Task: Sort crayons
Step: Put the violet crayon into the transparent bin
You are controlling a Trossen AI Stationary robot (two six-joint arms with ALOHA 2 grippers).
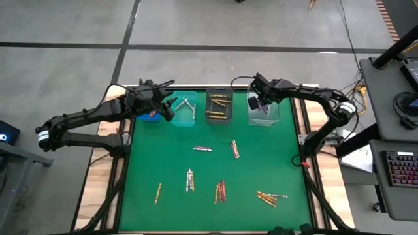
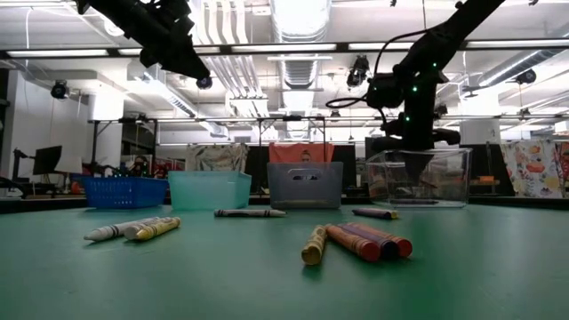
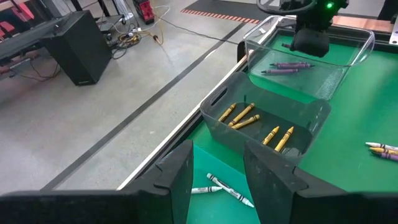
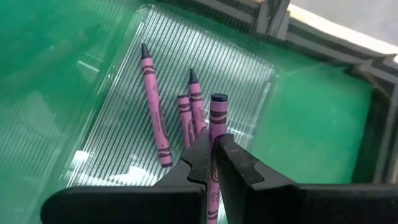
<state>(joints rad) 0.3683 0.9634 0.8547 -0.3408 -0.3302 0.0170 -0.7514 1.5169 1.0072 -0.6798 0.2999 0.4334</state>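
Observation:
Over the clear bin (image 1: 263, 111) at the table's far edge, my right gripper (image 4: 212, 144) is shut on a purple crayon (image 4: 216, 115). Three more purple crayons (image 4: 155, 112) lie flat on that bin's floor. My left gripper (image 3: 217, 167) hovers open above the teal bin (image 1: 185, 109), which holds silver-white crayons (image 3: 224, 188); nothing is between its fingers. The grey bin (image 3: 267, 127) holds gold crayons. Loose crayons (image 1: 220, 191) lie flat on the green mat, alone and in small bunches. My right gripper pinches the purple crayon between its two fingers, which slant down from above. The crayon runs along the fingers, and its blunt end (image 4: 218, 99) sticks out past the fingertips. It hangs clear above the clear bin's floor.
A blue bin (image 1: 149, 115) stands left of the teal one; all four bins line the far edge. Wooden strips border the mat's left and right sides. Scattered crayons (image 1: 202, 149) occupy the mat's middle and near half, with bare mat between them.

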